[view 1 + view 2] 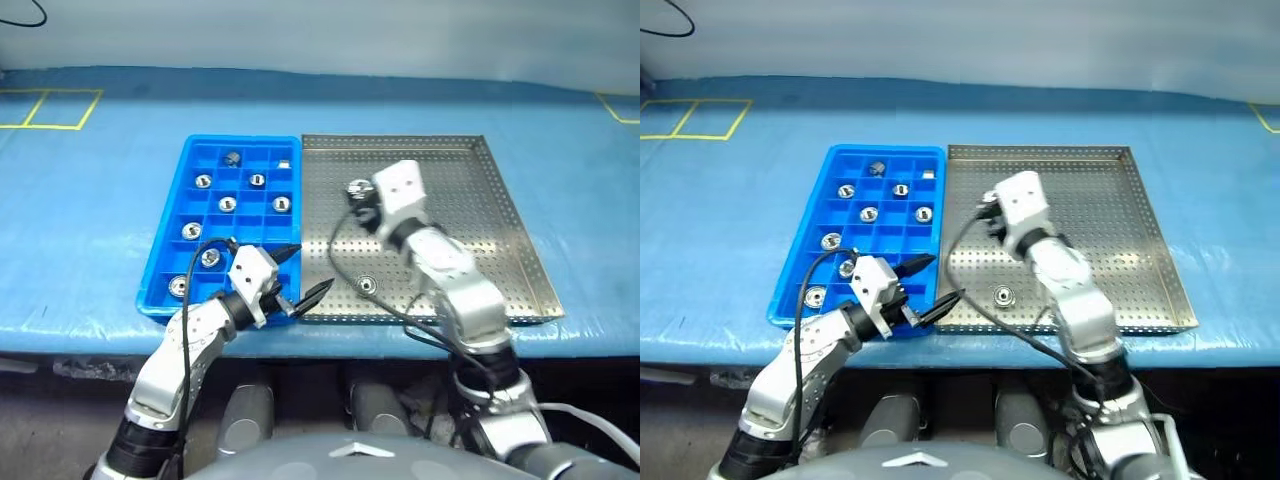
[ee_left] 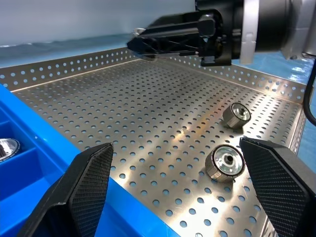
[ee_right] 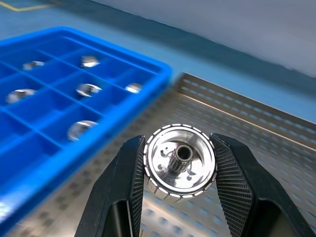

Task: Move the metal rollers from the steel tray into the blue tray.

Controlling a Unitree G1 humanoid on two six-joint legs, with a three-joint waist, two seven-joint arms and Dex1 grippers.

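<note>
One roller [image 3: 179, 163] is pinched between the right hand's [image 3: 179, 170] two fingers, held above the steel tray [image 1: 480, 200] near its edge beside the blue tray [image 1: 165, 280]. Left hand [image 1: 296, 275] hangs with fingers spread wide at the near edge where the trays meet. Two rollers [image 2: 225, 163] lie on the steel tray; several fill blue compartments on the tabletop [image 1: 90, 200].
</note>
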